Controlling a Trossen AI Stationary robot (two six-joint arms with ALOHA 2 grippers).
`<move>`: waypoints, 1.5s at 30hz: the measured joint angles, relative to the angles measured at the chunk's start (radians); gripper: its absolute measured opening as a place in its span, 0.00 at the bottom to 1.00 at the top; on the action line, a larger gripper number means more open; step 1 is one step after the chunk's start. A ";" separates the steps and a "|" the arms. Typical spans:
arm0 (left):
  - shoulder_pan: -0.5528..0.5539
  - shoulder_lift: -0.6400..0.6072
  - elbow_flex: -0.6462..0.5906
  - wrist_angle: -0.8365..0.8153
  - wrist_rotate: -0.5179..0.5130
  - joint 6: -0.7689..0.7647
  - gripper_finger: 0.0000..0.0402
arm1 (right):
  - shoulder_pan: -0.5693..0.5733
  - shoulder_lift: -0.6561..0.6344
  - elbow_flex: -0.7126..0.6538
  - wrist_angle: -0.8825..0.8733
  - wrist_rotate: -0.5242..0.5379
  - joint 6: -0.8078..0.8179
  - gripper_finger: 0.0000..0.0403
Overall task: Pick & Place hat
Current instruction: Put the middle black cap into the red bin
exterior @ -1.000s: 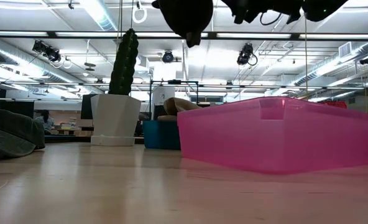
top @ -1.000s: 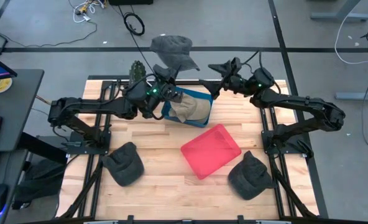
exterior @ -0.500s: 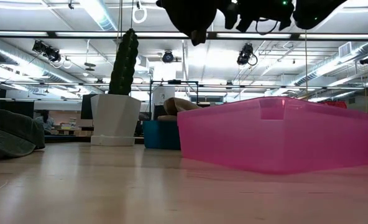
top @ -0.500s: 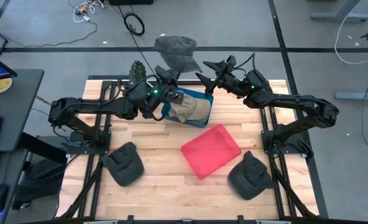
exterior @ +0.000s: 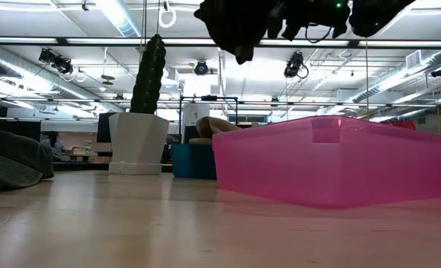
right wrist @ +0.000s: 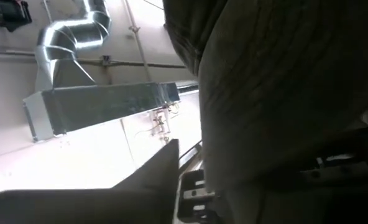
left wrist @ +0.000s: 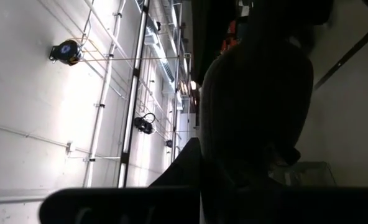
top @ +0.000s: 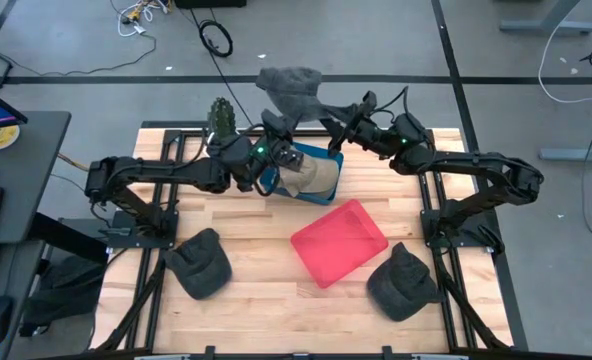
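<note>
Wooden table [top: 266,300], light planks, set on a grey floor [top: 66,40] with loose cables; the low view shows a hall with ceiling lights behind. Pink bin [top: 339,241] near the table's middle, tilted in plan. Blue bin [top: 316,172] behind it holds a tan hat. Cactus in a white pot [exterior: 138,141] at the far left corner. Two grey hats lie near the front: one left [top: 198,262], one right [top: 403,281]. Held hat [top: 292,90], grey, is up in the air above the far edge. Left gripper [top: 279,122] pinches it, fingers pressed together. Right gripper [top: 342,112] meets the hat's other side, fingers partly closed; grip cannot be told.
</note>
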 joint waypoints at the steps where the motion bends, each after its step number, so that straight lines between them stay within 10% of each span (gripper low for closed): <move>1: 0.000 0.000 0.000 0.001 0.002 -0.005 0.03 | 0.000 0.000 0.000 0.001 0.000 -0.012 0.24; 6: 0.000 0.000 0.000 -0.001 0.001 -0.026 0.05 | 0.000 0.000 0.000 0.004 -0.012 -0.081 0.04; 25: -0.082 0.000 -0.001 -0.001 -0.141 -0.268 0.25 | -0.103 -0.001 0.000 0.000 -0.078 -0.266 0.02; 38: -0.159 -0.001 -0.001 -0.003 -0.451 -0.608 0.30 | -0.352 -0.010 0.000 0.060 -0.828 -0.303 0.02; 45: -0.204 -0.030 -0.001 -0.006 -0.485 -0.796 0.30 | -0.401 -0.042 0.000 0.210 -0.913 -0.420 0.01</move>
